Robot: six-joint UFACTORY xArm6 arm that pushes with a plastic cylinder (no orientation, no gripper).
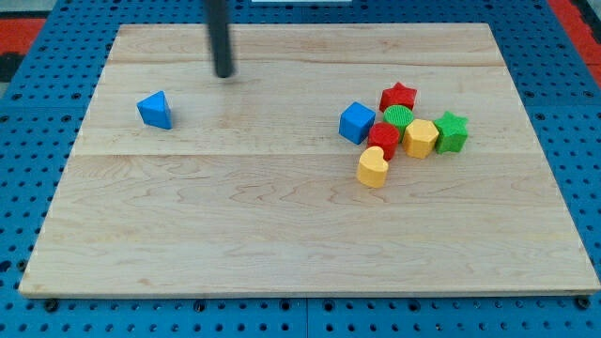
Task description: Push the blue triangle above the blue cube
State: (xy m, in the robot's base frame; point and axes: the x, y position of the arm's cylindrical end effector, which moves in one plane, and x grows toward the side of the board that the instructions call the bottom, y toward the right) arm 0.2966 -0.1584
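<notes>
The board [282,235] was pale wood, its grain running in long planks, matt and smooth; under it lay a blue perforated sheet [28,188], evenly dotted with holes; my tip [223,74] ended a dark, matt rod; the blue triangle [156,110] and blue cube [357,122] looked like smooth plastic; the green block [452,131] showed a finely ridged surface.

Rod [219,33] cut off at top edge

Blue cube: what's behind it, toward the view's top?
Behind the blue cube is bare board. The red star sits up and to the view's right. Nothing stacked on the cube; its underside is hidden.
</notes>
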